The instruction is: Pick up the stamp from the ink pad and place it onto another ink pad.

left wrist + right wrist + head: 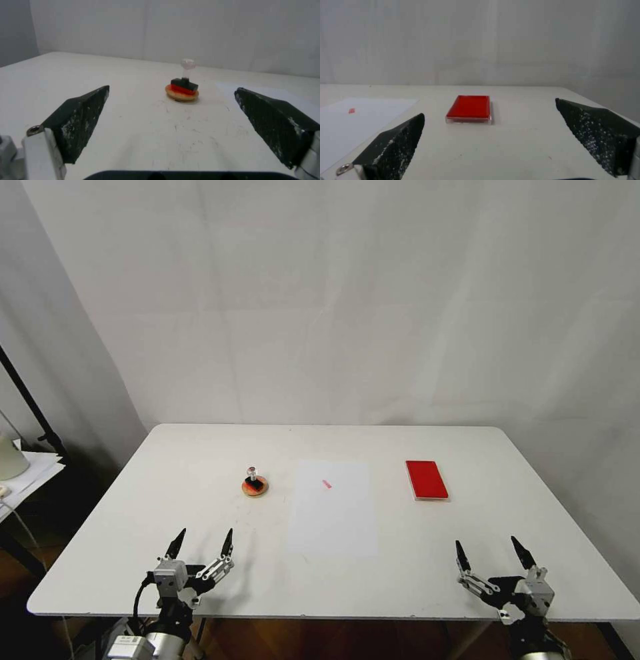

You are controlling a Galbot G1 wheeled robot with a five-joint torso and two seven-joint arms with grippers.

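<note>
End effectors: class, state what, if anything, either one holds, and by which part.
Nothing is held. The left end effector and right end effector are both open, apart from the stamp.

Even soft light, faint shadows; wrist views slightly blurred.

2 silver grippers, black pointed fingers [175, 544]

Reds on a white table [167, 553]

Bright red ink pad [427, 479]; black-based, clear-knobbed stamp [253, 479]; orange-red, tan-rimmed disc [255, 488].
</note>
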